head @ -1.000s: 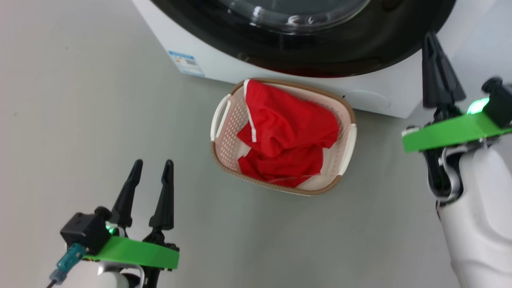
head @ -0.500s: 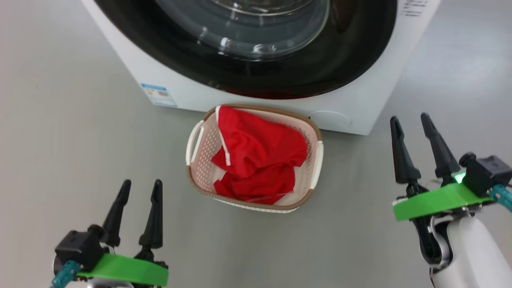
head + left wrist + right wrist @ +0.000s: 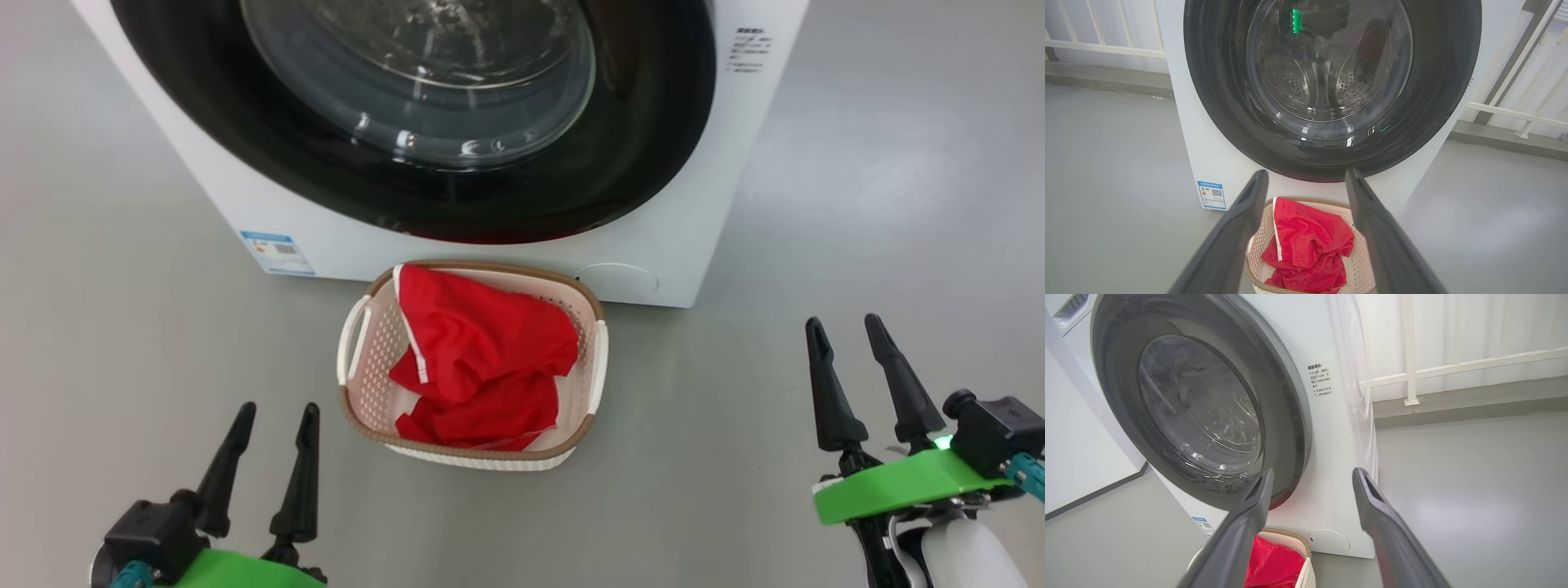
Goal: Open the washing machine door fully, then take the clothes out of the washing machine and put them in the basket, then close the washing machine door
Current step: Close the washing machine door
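Note:
The washing machine (image 3: pixel 702 212) is a white front-loader at the top of the head view. The washing machine door (image 3: pixel 653 122), a black frame around bulging glass, lies flat against its front; through the door (image 3: pixel 1331 81) I see bare steel drum. On the floor right in front stands the cream basket (image 3: pixel 375 367) with the red clothes (image 3: pixel 482 359) heaped inside. My left gripper (image 3: pixel 278 407) is open and empty at the lower left, short of the basket. At the lower right my right gripper (image 3: pixel 842 321) is open and empty too. Each wrist view looks between spread fingers, left gripper (image 3: pixel 1306 173), right gripper (image 3: pixel 1313 471), toward the door (image 3: pixel 1200 404).
Grey floor (image 3: pixel 857 204) stretches to both sides of the machine and basket. A blue label (image 3: pixel 276 251) sits on the machine's lower left corner. A white railing (image 3: pixel 1453 367) and a low ledge run along the wall behind the machine.
The head camera has shifted, so machine and basket sit lower left in the picture. My right gripper was shut and raised beside the machine; it has dropped to the lower right and opened.

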### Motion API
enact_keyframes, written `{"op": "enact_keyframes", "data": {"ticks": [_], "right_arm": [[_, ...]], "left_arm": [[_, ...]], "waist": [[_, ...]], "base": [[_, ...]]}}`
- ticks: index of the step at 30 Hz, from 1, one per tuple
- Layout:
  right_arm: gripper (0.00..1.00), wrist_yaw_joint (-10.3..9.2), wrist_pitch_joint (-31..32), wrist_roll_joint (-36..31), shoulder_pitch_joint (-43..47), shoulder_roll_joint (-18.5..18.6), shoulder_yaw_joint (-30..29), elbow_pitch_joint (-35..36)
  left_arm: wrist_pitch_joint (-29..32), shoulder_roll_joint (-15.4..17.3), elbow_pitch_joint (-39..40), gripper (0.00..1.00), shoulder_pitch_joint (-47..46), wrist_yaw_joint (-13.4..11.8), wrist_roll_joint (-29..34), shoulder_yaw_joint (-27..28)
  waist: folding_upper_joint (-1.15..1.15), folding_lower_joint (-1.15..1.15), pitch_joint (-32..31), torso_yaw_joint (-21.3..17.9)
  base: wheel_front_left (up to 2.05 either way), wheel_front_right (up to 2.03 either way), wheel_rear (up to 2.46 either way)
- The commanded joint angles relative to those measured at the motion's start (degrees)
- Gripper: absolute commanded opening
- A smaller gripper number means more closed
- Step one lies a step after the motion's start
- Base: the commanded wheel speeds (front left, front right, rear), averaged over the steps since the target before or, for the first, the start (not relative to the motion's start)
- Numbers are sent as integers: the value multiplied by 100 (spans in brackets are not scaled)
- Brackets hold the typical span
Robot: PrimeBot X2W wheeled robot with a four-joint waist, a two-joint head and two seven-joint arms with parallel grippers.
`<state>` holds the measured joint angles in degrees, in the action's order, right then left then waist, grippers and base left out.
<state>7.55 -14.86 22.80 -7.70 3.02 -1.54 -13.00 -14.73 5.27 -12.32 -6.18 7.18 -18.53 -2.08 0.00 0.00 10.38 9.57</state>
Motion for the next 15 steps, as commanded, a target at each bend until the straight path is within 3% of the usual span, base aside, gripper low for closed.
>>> {"op": "enact_keyframes", "data": {"ticks": [1, 15], "right_arm": [[100, -6, -14, 49, 39, -13, 72, 178], [100, -6, -14, 29, 601, -13, -209, 330]], "left_arm": [[-27, 174, 144, 100, -4, 31, 21, 194], [-27, 305, 227, 100, 206, 31, -74, 175]], "waist": [[0, 0, -94, -105], [0, 0, -300, -448]], "base": [[0, 0, 0], [0, 0, 0]]}}
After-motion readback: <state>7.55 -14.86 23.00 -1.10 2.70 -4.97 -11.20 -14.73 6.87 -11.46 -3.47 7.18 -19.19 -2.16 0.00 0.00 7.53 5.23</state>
